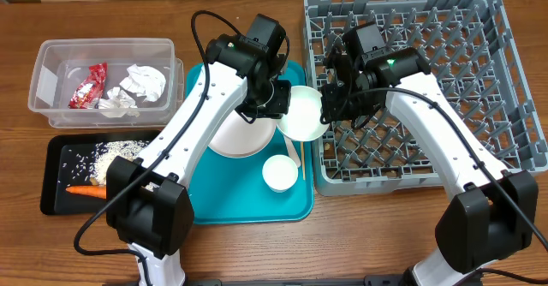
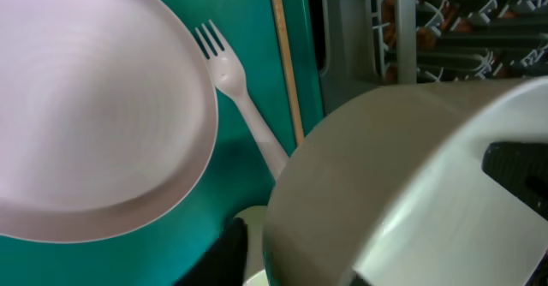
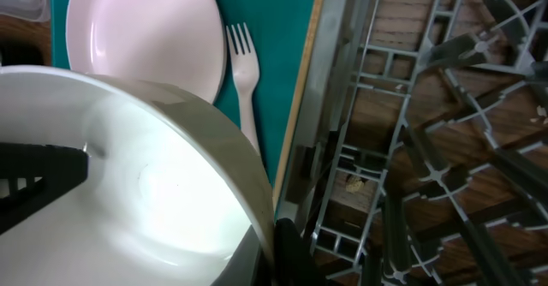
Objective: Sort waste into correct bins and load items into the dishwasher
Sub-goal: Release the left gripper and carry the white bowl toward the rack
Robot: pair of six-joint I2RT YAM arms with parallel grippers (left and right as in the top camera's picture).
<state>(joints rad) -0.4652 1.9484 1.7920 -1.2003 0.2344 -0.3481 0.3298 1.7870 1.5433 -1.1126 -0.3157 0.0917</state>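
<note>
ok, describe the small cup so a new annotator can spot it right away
Find the teal tray in the middle of the table, just left of the grey rack. Toward the tray's near right corner, on the robot's side of the plate, stands the cup. It is the smallest white round dish there and deep-walled, unlike the flat plate and the wider bowl beyond it.

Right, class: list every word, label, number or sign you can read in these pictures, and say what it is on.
None can be read.
The red wrapper in the tub may carry print, but it is too small to make out.
Nothing else shows lettering.
</note>
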